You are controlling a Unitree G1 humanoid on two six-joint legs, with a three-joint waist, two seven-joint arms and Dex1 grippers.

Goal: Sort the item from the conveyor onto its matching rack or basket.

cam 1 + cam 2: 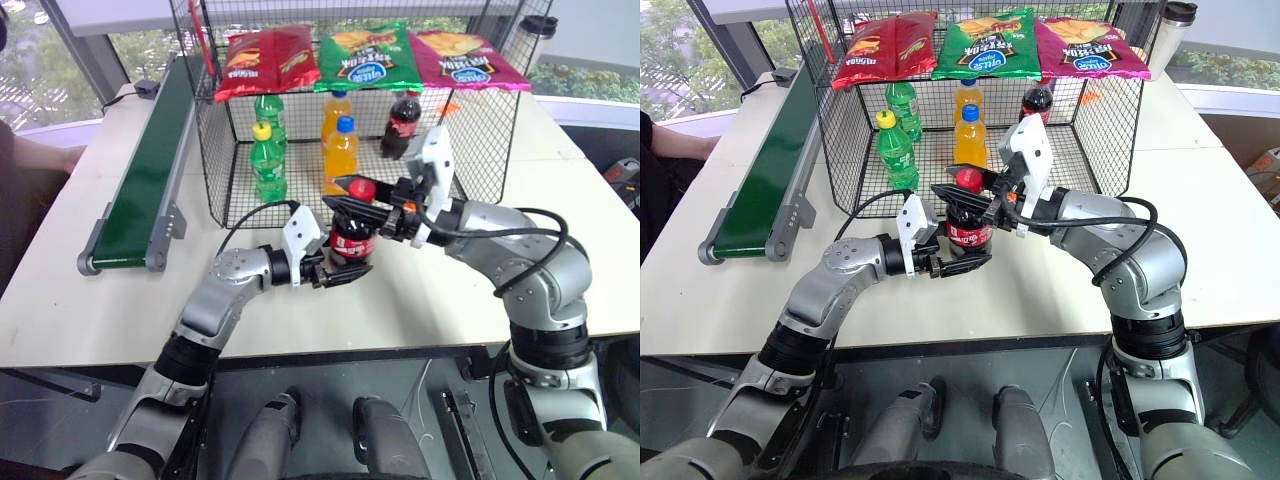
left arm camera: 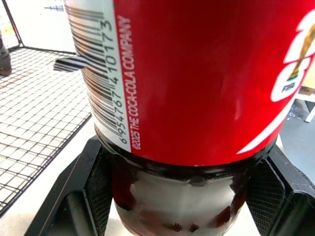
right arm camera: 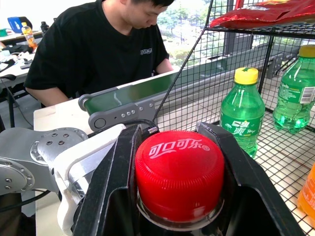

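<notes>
The item, a small cola bottle [image 1: 352, 243] with a red cap [image 3: 179, 174] and red label [image 2: 197, 73], is held upright just above the table in front of the rack [image 1: 215, 160]. My left gripper [image 1: 345, 270] reaches in from the left and is opening around the bottle's lower body, with black fingers [image 2: 93, 196] on either side. Coming from the right, my right gripper [image 1: 355, 195] is shut on the red cap, its jaws against both sides of it. The dark green conveyor [image 1: 150, 170] lies along the table's left side.
On the rack's floor stand green bottles [image 1: 268, 160], orange soda bottles [image 1: 341, 150] and another cola bottle [image 1: 402, 125]. Chip bags [image 1: 365, 55] lie on its top tier. A person [image 3: 98, 49] sits beyond the conveyor. A tumbler [image 1: 535, 35] stands at the back right.
</notes>
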